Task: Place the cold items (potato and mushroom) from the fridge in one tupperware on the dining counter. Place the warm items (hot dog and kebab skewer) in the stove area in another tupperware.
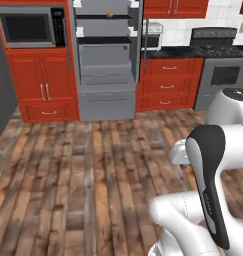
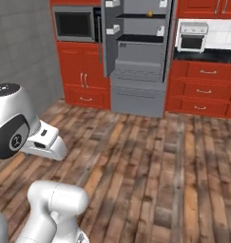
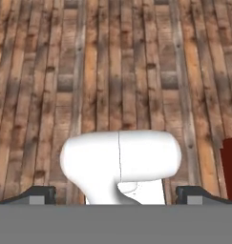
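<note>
The fridge (image 1: 105, 55) (image 2: 138, 57) stands open at the far side of the room. On its upper shelf lies a small round brown item, likely the potato (image 1: 109, 15) (image 2: 149, 14). The stove (image 1: 220, 50) sits at the far right, its top too small to read. My gripper (image 3: 117, 195) is open, with its dark fingertips (image 3: 41, 194) wide apart and nothing between them. It points down at the wooden floor (image 3: 112, 71), far from the fridge. The mushroom, hot dog, kebab skewer, tupperware and dining counter can't be made out.
Red cabinets (image 1: 43, 85) with a built-in microwave (image 1: 30, 27) flank the fridge on the left, and red drawers (image 1: 168, 85) on the right. A toaster oven (image 2: 192, 37) stands on the dark counter. A grey wall (image 2: 22, 52) lies left. Open plank floor (image 1: 93, 170) lies ahead.
</note>
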